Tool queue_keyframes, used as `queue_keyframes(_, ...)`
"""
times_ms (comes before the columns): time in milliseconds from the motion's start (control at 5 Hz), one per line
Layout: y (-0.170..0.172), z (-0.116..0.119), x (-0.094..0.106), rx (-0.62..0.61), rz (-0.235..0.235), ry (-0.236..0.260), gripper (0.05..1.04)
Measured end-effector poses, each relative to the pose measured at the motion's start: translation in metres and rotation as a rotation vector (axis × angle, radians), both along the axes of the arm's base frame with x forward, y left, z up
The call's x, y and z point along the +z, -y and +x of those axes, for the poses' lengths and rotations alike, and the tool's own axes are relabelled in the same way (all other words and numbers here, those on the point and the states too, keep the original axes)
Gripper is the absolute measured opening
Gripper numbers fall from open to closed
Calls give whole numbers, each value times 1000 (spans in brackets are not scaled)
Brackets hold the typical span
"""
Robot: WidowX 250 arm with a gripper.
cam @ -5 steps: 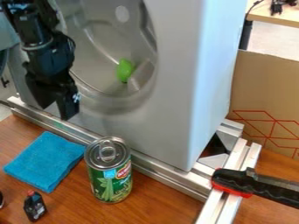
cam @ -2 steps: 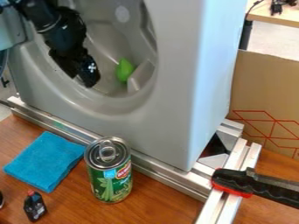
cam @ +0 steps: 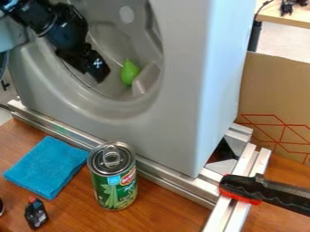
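Green rounded object (cam: 129,74) lay in the grey hollow (cam: 108,105); we saw the black gripper (cam: 93,76) closer than earlier, spread or closed we couldn't tell. Near left, we counted one blue cloth (cam: 46,166), one green metal can (cam: 113,181).

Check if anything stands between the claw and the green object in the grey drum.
Nothing visible stands between the claw and the green object. The raised grey block is on its side away from the claw. Depth is hard to judge.
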State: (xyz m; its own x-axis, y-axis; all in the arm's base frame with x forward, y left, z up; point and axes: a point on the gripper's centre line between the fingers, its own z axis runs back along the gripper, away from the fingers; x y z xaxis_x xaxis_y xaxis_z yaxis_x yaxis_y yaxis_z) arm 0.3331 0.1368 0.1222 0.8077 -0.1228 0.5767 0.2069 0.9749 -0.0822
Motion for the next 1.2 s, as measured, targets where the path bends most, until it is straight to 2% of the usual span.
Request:
queue_keyframes(200, 1, 11, -1, 4, -22, 62, 1001)
queue_keyframes(400, 2, 17, -6, 4, -50, 84, 990)
queue_keyframes(600, 5, 21, -16, 17, -96, 79, 967)
queue_keyframes(1200, 13, 50, -20, -7, -131, 83, 972)
